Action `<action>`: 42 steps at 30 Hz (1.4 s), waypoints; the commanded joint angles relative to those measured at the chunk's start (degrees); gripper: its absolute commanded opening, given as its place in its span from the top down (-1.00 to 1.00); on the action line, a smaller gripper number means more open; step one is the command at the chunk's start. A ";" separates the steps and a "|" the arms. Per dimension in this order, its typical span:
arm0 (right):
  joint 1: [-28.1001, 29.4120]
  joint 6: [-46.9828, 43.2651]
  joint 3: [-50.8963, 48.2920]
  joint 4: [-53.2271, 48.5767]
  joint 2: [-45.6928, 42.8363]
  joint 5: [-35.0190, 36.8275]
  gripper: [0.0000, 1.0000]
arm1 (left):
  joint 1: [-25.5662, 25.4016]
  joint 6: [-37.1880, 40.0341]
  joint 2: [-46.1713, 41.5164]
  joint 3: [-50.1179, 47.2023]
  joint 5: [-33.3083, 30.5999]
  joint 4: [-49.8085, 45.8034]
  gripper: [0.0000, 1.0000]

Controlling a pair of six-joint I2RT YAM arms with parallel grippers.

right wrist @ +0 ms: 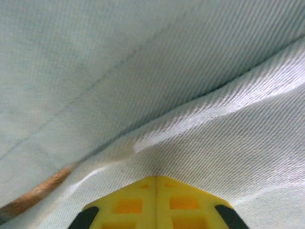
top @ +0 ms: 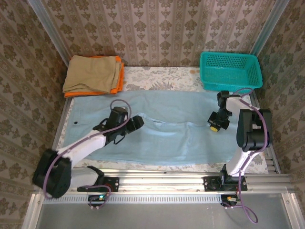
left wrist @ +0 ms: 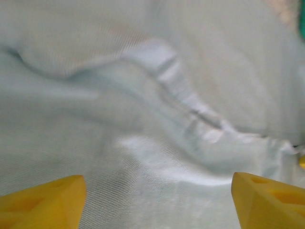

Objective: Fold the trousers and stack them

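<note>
While the trousers [top: 162,138] lie spread flat along nearly the whole surface [top: 157,76], the top view gives the count: one pair of trousers with two legs side by side, two tools, one teal basket [top: 231,69] at the far right corner, and two folded cloths at the far left, one tan cloth [top: 93,72] resting on one orange cloth [top: 119,85]. The left tool [top: 138,122] hangs over the middle of the pair and the right tool [top: 215,125] sits at its right end, near the basket. A lift there that swings outward could, I judge, knock the basket, and a pull by one end alone could drag the long cloth askew or off the near edge. From the left wrist, two yellow fingers [left wrist: 45,202] stand wide apart with nothing between them, released above a rumpled seam [left wrist: 190,107]. Closing here may catch only the upper layer, or bunch the wrinkle into the fold. From the right wrist, the right tool [right wrist: 156,182] is clenched, and a ridge of the pale cloth passes beyond its tip, so it does not appear to be pinching the trousers. A bite there could be thin, and the soft cloth may slip out under load.
</note>
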 commanded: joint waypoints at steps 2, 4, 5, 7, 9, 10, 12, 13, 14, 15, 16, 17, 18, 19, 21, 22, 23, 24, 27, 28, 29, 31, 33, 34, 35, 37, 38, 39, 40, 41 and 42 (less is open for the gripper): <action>3.70 -1.44 3.93 -1.29 -5.32 0.95 0.67 | 8.77 5.69 -10.52 4.18 -9.72 -16.52 -0.79; 5.85 -1.43 5.42 -1.75 -6.05 0.44 0.65 | 18.48 5.86 -13.70 3.51 -7.83 -19.60 -0.77; 6.69 -1.28 5.86 -1.63 -6.08 -0.47 0.64 | 23.56 5.25 -14.37 3.25 -6.17 -20.99 -0.77; 9.02 -0.67 6.61 -1.24 -6.11 -2.31 0.64 | 34.34 3.98 -15.08 2.70 -3.90 -23.72 -0.75; 11.00 -0.43 7.49 -1.23 -5.90 -3.14 0.64 | 42.64 4.13 -15.04 2.92 -5.35 -26.56 -0.75; 11.76 -0.21 7.69 -0.98 -5.87 -3.65 0.64 | 46.75 4.54 -15.08 2.92 -5.97 -27.53 -0.75; 12.52 0.28 7.70 -0.34 -5.65 -5.69 0.64 | 53.25 5.45 -15.32 2.37 -7.09 -28.31 -0.77; 13.00 0.36 7.66 -0.15 -5.48 -6.42 0.64 | 56.18 5.52 -15.30 1.91 -7.91 -28.95 -0.77; 13.36 0.28 7.70 -0.14 -5.36 -6.85 0.64 | 58.49 5.68 -15.36 1.44 -8.04 -29.31 -0.78; 13.72 0.04 7.79 -0.31 -5.30 -7.04 0.64 | 60.69 5.98 -15.41 0.52 -8.25 -29.28 -0.78; 13.95 -0.25 7.71 -0.41 -5.30 -7.26 0.64 | 62.17 5.81 -15.58 -0.50 -9.26 -29.40 -0.79; 14.05 -0.54 7.78 -0.58 -5.21 -7.27 0.64 | 63.34 5.73 -15.58 -1.55 -9.65 -29.06 -0.80; 14.13 -0.76 7.72 -0.66 -5.29 -7.35 0.64 | 64.62 5.50 -15.44 -2.82 -9.84 -28.28 -0.80; 14.12 -0.84 7.61 -0.50 -5.29 -7.72 0.64 | 65.59 5.03 -15.28 -4.04 -10.35 -27.54 -0.80; 14.31 -0.87 7.36 -0.25 -5.32 -8.20 0.64 | 67.24 5.16 -14.39 -6.11 -10.73 -24.69 -0.79; 14.48 -0.80 7.19 -0.12 -5.30 -8.41 0.64 | 67.93 5.00 -13.53 -6.66 -11.87 -23.74 -0.79; 14.61 -0.85 7.19 0.00 -5.30 -8.61 0.63 | 68.88 5.29 -12.48 -6.90 -12.06 -22.65 -0.79; 14.79 -0.88 7.09 0.08 -5.15 -8.83 0.63 | 69.73 5.34 -11.26 -6.77 -12.50 -21.97 -0.78; 15.31 -0.85 6.76 0.25 -5.37 -8.94 0.62 | 71.24 5.69 -7.94 -5.55 -14.75 -20.18 -0.77; 15.45 -0.81 6.57 0.39 -5.39 -9.01 0.62 | 71.70 5.65 -6.81 -5.62 -15.14 -18.84 -0.76; 15.46 -0.74 6.56 0.31 -5.34 -9.15 0.62 | 72.24 5.19 -5.70 -5.53 -15.08 -18.08 -0.75; 15.40 -0.80 6.59 0.09 -5.43 -9.29 0.62 | 73.34 5.48 -3.19 -4.99 -13.55 -16.67 -0.69; 15.38 -0.95 6.41 0.04 -5.91 -9.07 0.61 | 73.99 5.09 -1.34 -4.92 -12.67 -15.29 -0.64; 15.37 -0.89 6.30 0.09 -6.16 -8.89 0.61 | 74.13 5.25 -0.71 -4.97 -12.42 -14.19 -0.60; 15.43 -0.96 6.21 0.04 -6.31 -8.85 0.61 | 74.20 5.12 -0.14 -5.13 -12.54 -13.31 -0.57; 15.39 -0.93 6.21 -0.20 -6.45 -8.96 0.60 | 74.43 5.45 1.02 -5.32 -11.76 -11.53 -0.45; 15.39 -0.97 6.13 -0.31 -6.66 -8.94 0.60 | 74.50 5.69 1.48 -5.41 -11.81 -11.04 -0.39; 15.33 -0.95 5.96 -0.24 -6.92 -8.94 0.59 | 74.61 5.69 1.73 -5.73 -12.13 -10.45 -0.34; 15.35 -0.96 5.84 -0.26 -7.16 -8.87 0.59 | 74.82 5.80 1.95 -6.06 -12.12 -9.80 -0.29; 15.28 -0.94 5.79 -0.37 -7.38 -8.85 0.59 | 75.05 6.06 2.13 -6.35 -12.10 -9.25 -0.24; 15.23 -0.89 5.69 -0.56 -7.70 -8.79 0.59 | 75.10 6.37 2.38 -6.63 -12.06 -8.60 -0.15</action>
